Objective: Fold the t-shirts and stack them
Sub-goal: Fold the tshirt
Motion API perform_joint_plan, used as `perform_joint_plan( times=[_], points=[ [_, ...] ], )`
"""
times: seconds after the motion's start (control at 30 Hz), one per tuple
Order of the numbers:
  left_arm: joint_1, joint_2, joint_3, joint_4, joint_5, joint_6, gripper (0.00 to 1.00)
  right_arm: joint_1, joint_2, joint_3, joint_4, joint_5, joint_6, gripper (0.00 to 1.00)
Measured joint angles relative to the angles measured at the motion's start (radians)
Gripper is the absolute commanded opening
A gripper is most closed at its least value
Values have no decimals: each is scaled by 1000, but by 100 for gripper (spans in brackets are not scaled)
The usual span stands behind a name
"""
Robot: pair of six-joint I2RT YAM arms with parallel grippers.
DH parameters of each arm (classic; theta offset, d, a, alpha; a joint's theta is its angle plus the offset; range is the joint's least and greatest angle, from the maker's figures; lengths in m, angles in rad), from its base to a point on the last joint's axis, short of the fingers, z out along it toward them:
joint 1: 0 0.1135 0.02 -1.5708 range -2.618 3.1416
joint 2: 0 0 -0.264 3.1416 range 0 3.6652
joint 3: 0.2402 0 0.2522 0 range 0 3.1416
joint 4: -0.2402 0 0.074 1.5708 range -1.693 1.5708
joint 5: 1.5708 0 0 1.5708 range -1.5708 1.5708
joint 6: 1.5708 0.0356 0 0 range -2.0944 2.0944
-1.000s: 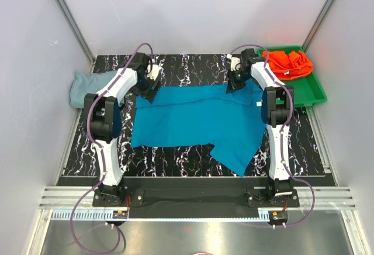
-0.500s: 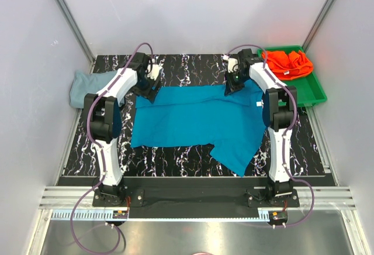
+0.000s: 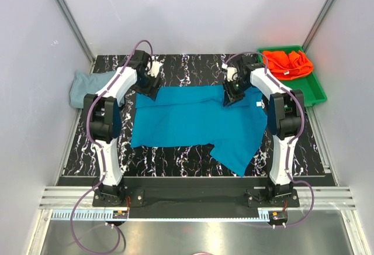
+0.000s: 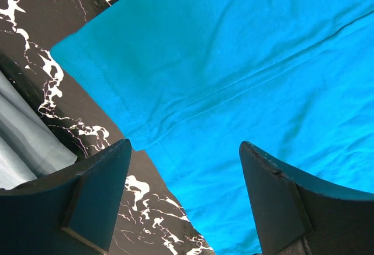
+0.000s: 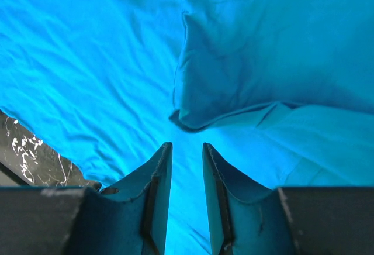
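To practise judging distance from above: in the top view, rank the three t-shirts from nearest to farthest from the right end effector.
1. Teal-blue t-shirt, directly beneath the right end effector.
2. Orange-red t-shirt, in the green tray, back right.
3. Grey-blue t-shirt, far left.

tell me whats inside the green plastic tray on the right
A crumpled bright orange-red cloth t-shirt fills the far part of the green plastic tray. Whatever might lie under the shirt is covered, so that cannot be seen.

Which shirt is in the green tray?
The orange-red shirt, bunched in the tray. The teal shirt lies spread mid-table; the grey shirt sits far left.
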Motion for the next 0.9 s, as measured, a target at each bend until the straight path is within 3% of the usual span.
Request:
perform_joint_plan(
  times=[0.4, 0.7, 0.9],
  points=[
    [0, -2, 24, -4, 6, 0, 80, 0, -103, 34, 14, 50, 0, 38],
    [0, -55, -17, -6, 5, 0, 80, 0, 141, 279, 40, 55, -1, 37],
    [0, -95, -62, -6, 4, 0, 80, 0, 230, 284, 31, 57, -1, 36]
  ],
)
